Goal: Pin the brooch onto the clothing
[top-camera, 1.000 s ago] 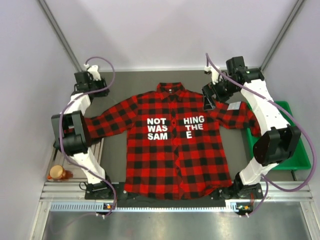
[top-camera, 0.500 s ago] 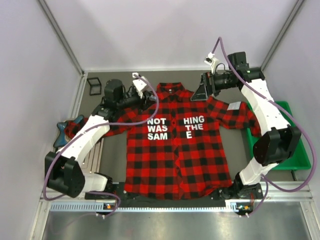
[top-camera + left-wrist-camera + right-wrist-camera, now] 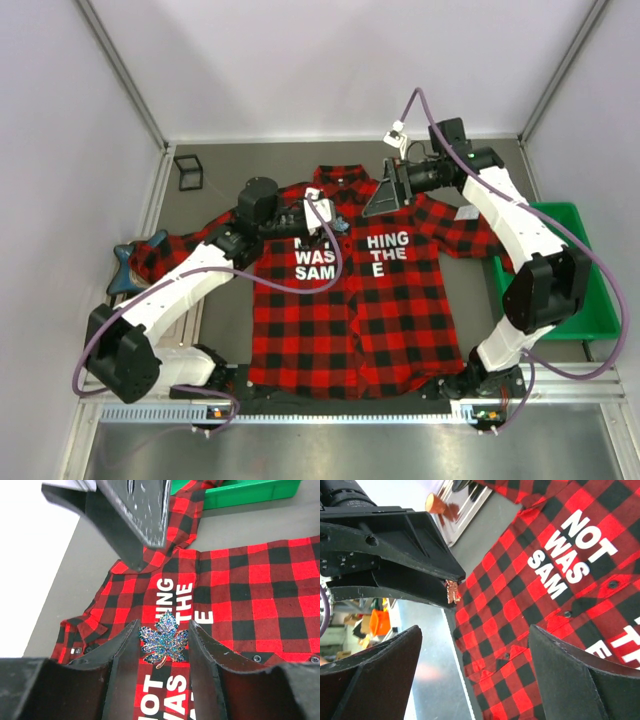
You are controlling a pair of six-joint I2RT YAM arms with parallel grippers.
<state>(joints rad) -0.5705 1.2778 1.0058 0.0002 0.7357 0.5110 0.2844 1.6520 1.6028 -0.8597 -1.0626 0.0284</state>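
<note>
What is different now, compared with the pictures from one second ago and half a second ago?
The left claw, shut on the brooch, swung from the far left side rightward, to above the white lettering on the shirt. The right claw, open, moved left toward the collar. The shirt stayed flat and in place.

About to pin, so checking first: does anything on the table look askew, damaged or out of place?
Nothing damaged or spilled. The shirt lies flat, lettering up; only its sleeve by the dark blue object is bunched. The brooch sits gripped in the left tool.
</note>
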